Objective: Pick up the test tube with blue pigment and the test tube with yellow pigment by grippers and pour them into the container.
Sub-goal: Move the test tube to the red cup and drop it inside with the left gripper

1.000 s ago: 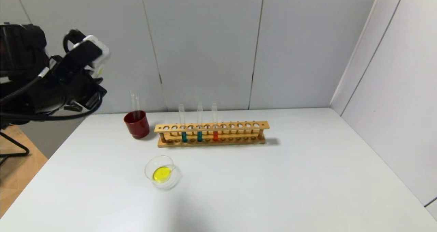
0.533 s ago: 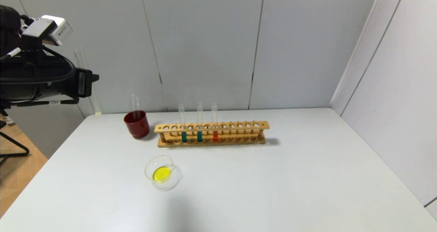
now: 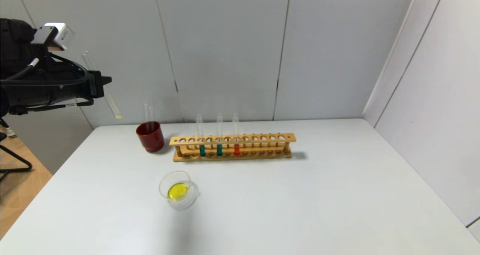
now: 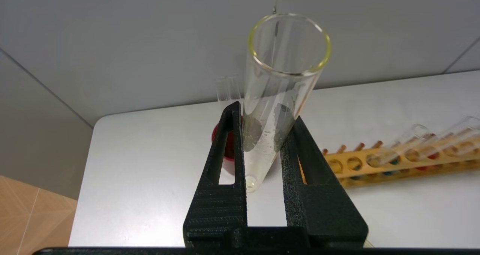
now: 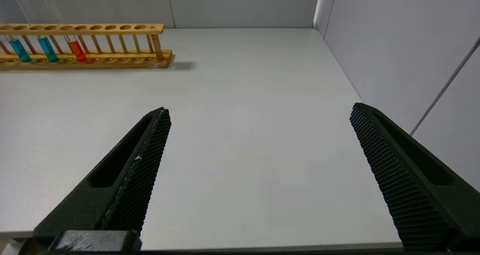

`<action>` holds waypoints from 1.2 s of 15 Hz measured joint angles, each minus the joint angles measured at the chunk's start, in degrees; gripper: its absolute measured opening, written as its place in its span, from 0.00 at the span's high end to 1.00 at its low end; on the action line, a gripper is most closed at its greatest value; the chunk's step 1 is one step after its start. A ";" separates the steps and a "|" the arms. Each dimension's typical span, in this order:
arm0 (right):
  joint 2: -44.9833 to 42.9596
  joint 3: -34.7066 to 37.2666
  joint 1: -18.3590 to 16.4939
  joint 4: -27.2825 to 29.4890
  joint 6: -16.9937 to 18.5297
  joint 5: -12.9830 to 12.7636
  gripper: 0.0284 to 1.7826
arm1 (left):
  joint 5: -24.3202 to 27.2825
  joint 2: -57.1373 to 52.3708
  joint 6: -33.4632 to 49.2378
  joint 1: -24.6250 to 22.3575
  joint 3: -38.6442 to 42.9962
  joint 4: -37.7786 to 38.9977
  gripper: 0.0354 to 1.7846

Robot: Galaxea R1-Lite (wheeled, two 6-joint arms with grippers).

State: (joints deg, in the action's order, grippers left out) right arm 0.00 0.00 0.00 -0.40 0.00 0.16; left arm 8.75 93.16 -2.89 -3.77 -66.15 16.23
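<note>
Test tube with yellow pigment (image 3: 102, 85): slim clear glass, nearly empty, only a yellow trace at the round end and a yellowish rim. Left gripper (image 4: 262, 135) jaws clamped on its middle, held high off the surface's left rear corner, tilted with the open mouth up toward the wall. Container (image 3: 177, 189), low clear dish with lip, sits on the front-left surface (image 3: 300, 202) holding a yellow puddle. Two test tubes with blue pigment (image 3: 202, 144) stand upright in the wooden rack (image 3: 262, 139), teal columns at the bottom, beside an orange-red tube (image 3: 236, 144). Dark red cup (image 3: 150, 136) just left of the rack, two clear tubes inside. Versus half a second ago: tube's lower end swung right and up, more tilted; arm at about the same height. Right gripper (image 5: 258, 116) jaws wide, well above the right side of the surface.
</note>
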 joint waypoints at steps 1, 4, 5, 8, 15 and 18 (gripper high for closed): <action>0.00 0.00 0.00 0.00 0.00 0.00 0.02 | 0.06 1.88 0.13 -0.30 -0.72 0.89 0.84; 0.00 0.00 0.00 -0.01 0.00 0.00 0.02 | 1.08 6.86 2.73 -0.72 -3.89 1.35 0.84; 0.00 0.00 0.00 -0.01 0.00 0.00 0.02 | 1.27 8.48 3.40 -0.80 -4.80 1.61 0.84; 0.00 0.00 0.00 0.00 0.00 0.00 0.02 | 1.44 13.53 4.10 -0.94 -7.14 4.17 0.84; 0.00 0.00 0.00 0.00 0.00 0.00 0.02 | 1.46 22.03 4.04 -1.85 -10.73 5.51 0.84; 0.00 0.00 0.00 -0.01 0.00 -0.02 0.02 | 1.46 24.43 4.01 -2.01 -11.58 5.55 0.84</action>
State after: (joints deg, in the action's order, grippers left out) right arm 0.00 0.00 0.00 -0.41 0.00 0.13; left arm 10.22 117.59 1.12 -5.78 -77.73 21.77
